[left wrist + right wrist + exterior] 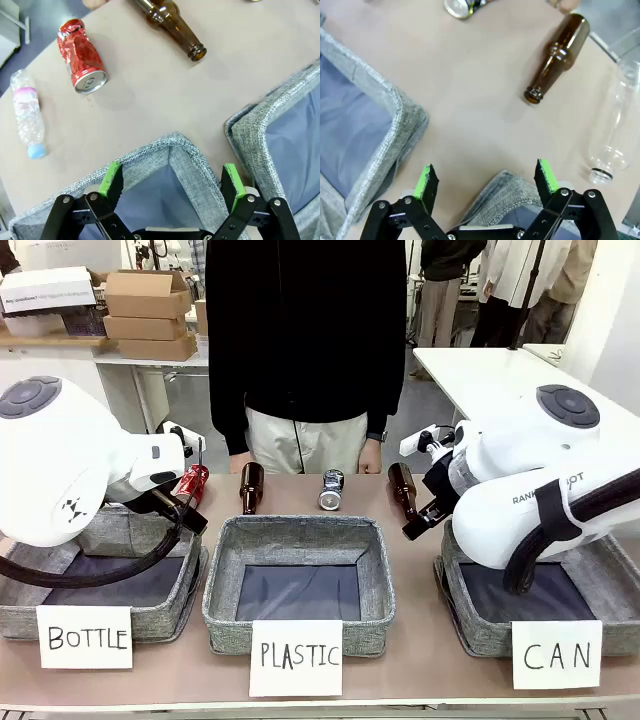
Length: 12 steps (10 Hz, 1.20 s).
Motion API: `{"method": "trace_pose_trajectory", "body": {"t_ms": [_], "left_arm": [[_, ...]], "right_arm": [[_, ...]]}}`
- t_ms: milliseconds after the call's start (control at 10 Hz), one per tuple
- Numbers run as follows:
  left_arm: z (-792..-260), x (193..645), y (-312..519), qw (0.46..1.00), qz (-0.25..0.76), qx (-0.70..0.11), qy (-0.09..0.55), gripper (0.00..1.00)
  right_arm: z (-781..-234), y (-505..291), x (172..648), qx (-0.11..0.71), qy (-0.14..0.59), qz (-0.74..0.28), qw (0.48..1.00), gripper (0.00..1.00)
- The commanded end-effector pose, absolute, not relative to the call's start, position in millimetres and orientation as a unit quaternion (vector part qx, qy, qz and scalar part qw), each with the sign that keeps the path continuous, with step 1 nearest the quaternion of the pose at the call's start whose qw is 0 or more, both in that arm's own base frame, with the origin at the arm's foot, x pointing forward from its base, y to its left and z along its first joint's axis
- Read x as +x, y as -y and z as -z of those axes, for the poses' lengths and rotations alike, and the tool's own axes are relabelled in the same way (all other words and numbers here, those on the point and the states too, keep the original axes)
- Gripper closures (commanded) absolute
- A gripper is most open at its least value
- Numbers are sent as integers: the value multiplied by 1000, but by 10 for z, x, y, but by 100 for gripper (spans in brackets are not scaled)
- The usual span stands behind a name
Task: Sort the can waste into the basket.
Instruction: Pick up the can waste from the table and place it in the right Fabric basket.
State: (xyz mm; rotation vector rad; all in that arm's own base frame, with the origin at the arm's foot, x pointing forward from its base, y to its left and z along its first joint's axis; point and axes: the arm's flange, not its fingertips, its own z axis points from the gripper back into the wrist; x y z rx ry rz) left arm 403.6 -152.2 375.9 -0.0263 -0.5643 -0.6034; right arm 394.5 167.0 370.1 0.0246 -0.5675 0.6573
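Red can (80, 55) lies farthest from CAN basket (487, 638), blue can (331, 490) nearer. Left gripper (172, 182), right gripper (485, 182): both spread, empty. Risk: brown bottle (557, 57) between gets grabbed instead.

Lighting is bright, even and overhead. Shadows are soft and faint beside the brown bottle (557, 56) and the red can (80, 52), whose rim carries a small glint. Front view is sharp; wrist views bend straight lines towards their edges.
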Motion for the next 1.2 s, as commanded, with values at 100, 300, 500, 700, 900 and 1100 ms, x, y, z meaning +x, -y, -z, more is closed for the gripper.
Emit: {"method": "trace_pose_trajectory", "body": {"t_ms": [100, 300, 500, 700, 900, 1100], "left_arm": [[-3759, 4035, 1522, 916, 293, -13, 274, 0], [-3759, 4035, 1522, 916, 293, -13, 274, 0], [-3759, 4035, 1522, 916, 293, -13, 274, 0], [-3759, 4035, 1522, 916, 293, -13, 274, 0], [-3759, 4035, 1522, 916, 293, -13, 274, 0], [-4293, 3916, 1546, 919, 263, -23, 294, 0]], "right_arm": [[-3703, -1670, 3945, 12, 275, -318, 907, 0], [-3703, -1670, 3945, 12, 275, -318, 907, 0], [-3703, -1670, 3945, 12, 275, -318, 907, 0], [-3703, -1670, 3945, 12, 275, -318, 907, 0], [-3703, -1670, 3945, 12, 275, -318, 907, 0], [-4111, -1635, 3882, 13, 283, -276, 918, 0]]}}
